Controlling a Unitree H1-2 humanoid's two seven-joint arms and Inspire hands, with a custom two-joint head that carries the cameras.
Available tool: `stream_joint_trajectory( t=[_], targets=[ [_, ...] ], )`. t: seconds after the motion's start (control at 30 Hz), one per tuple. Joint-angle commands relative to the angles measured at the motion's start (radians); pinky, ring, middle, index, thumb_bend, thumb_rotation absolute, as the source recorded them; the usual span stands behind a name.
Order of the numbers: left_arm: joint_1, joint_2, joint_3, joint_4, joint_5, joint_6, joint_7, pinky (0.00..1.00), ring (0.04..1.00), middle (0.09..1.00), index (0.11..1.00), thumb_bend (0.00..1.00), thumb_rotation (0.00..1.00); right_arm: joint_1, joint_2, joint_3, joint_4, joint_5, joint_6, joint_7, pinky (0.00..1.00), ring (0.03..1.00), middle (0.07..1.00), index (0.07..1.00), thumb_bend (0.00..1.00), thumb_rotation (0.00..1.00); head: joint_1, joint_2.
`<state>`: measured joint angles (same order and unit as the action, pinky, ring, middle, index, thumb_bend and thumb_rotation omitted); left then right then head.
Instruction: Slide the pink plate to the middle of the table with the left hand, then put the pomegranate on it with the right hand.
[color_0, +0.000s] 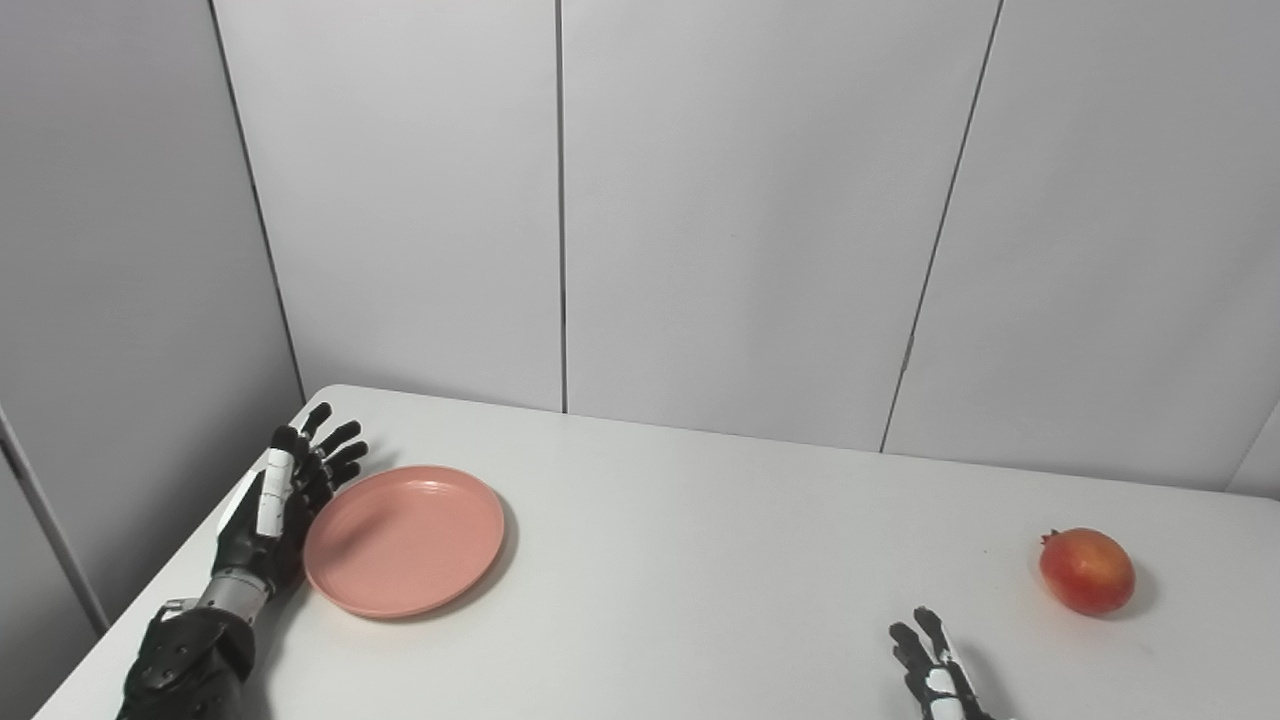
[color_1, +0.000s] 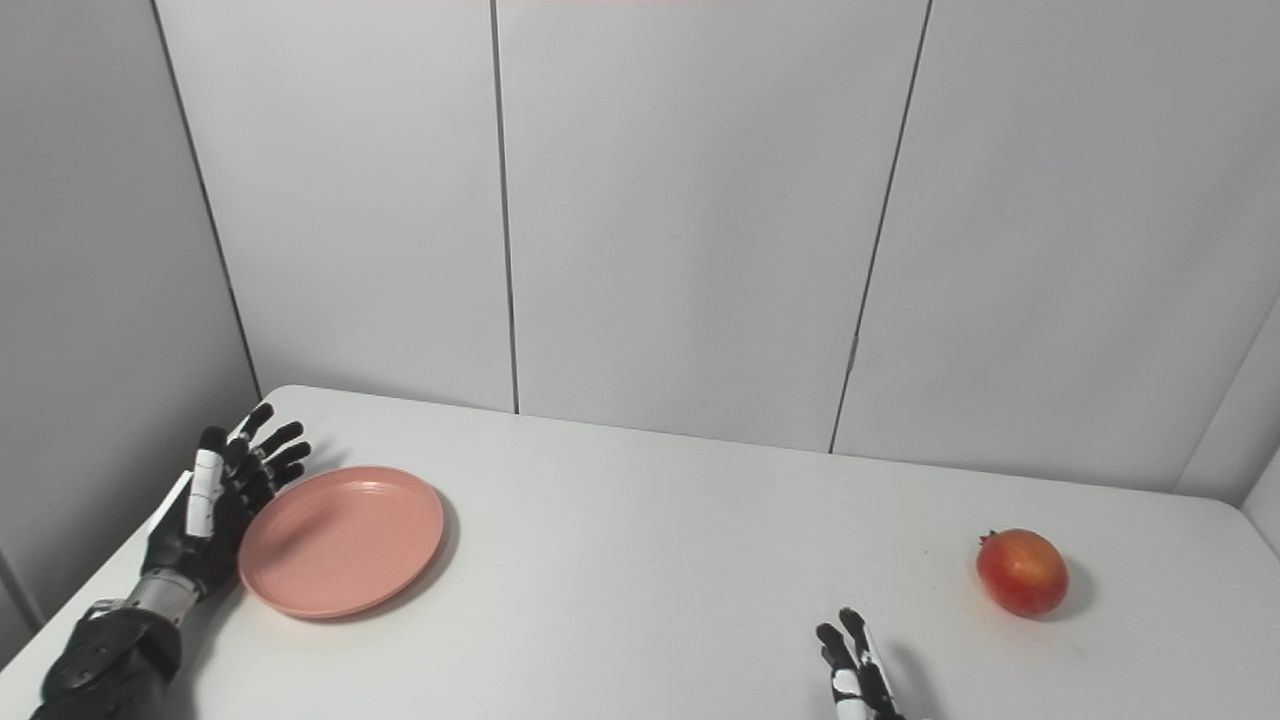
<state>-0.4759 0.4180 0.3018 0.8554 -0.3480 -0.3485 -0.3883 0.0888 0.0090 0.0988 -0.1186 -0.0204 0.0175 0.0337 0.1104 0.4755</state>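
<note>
One pink plate (color_0: 404, 540); one pomegranate (color_0: 1087, 570); seemingly untouched

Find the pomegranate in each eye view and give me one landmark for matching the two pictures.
Left eye view: pomegranate on the table at far right, beyond and right of the right hand.
Right eye view: pomegranate at right, further in from the edge, with the table's right corner showing.
Shared landmark: the pink plate at the table's left, with the left hand against its left rim.
</note>
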Motion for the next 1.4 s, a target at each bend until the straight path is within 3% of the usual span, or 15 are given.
stream_joint_trajectory(
  t=[0.0,0.4,0.9,1.37],
  targets=[
    [0.014,-0.023,-0.005,-0.019,-0.018,0.019,-0.009,0.90,0.869,0.875,0.982,1.00,0.98,0.052,-0.009,0.000,0.020,-0.004,0.037,0.006,1.00,0.946,0.914,0.965,0.75,1.00,-0.001,0.007],
    [0.074,-0.068,-0.033,-0.194,0.008,0.123,0.040,0.85,0.854,0.872,0.979,1.00,1.00,0.057,-0.008,0.004,0.004,-0.015,0.048,0.005,1.00,0.930,0.898,0.954,0.71,1.00,-0.007,0.014],
    [0.093,-0.133,-0.083,-0.313,0.043,0.240,0.113,0.84,0.837,0.855,0.965,1.00,1.00,0.063,-0.003,0.011,-0.019,-0.018,0.060,0.008,1.00,0.932,0.899,0.960,0.72,1.00,-0.017,0.031],
    [0.081,-0.210,-0.104,-0.394,0.080,0.318,0.235,0.83,0.818,0.872,0.985,1.00,1.00,0.063,0.015,0.021,-0.039,-0.035,0.072,-0.004,1.00,0.928,0.893,0.953,0.74,1.00,-0.043,0.055]
  ],
)
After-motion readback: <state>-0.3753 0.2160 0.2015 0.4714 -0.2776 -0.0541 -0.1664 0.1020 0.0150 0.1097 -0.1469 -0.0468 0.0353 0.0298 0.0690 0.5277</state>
